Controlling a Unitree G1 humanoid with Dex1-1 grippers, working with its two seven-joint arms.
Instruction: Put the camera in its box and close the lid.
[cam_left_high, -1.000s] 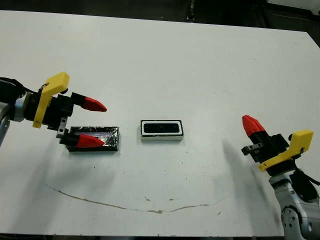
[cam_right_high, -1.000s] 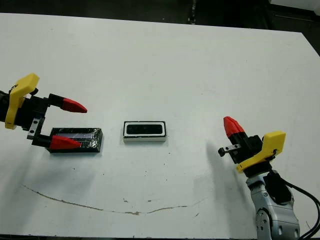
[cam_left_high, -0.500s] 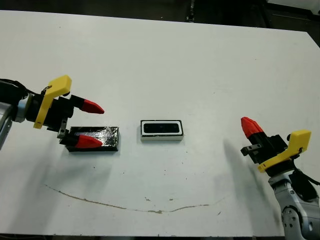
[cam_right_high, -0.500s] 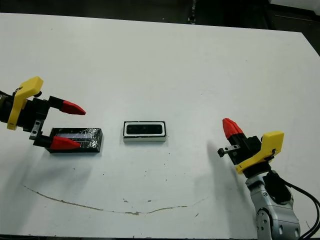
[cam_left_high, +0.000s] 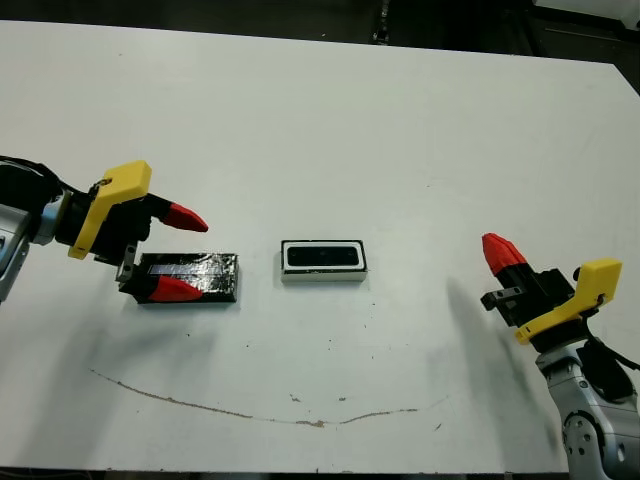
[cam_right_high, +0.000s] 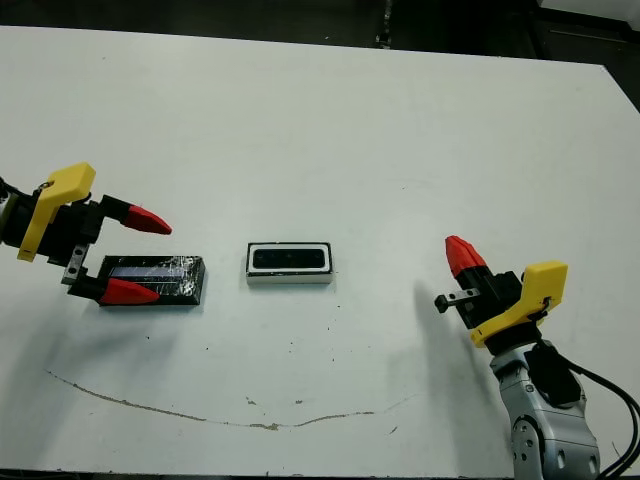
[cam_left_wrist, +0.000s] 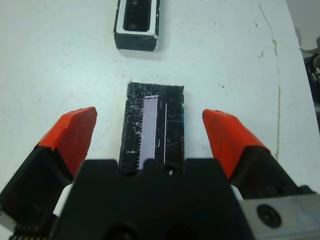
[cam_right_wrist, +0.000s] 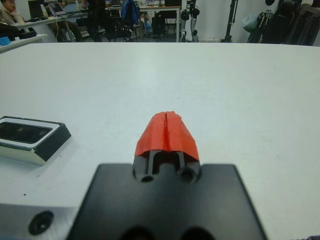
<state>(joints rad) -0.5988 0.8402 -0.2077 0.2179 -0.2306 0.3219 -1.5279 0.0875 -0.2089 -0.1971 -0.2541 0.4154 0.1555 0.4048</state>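
Over the lid (cam_left_high: 190, 277), left gripper's fingers apart; right gripper (cam_left_high: 497, 249) unmoved

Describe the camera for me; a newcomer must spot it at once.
On the white table, look between the left gripper's open fingers. There a speckled black lid lies flat, and the camera is the black piece in the white-rimmed box to its right, narrower than the lid.

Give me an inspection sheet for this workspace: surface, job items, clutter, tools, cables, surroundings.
Surface: white table, thin brown mark near the front edge.
Job's things: box open at centre; lid to its left; camera lying in the box.
Clutter: nothing seen.
Grippers: left tool open, astride the lid; right tool shut, holding nothing.
Cables: black cable at the right arm.
Surroundings: a person and desks beyond the table.
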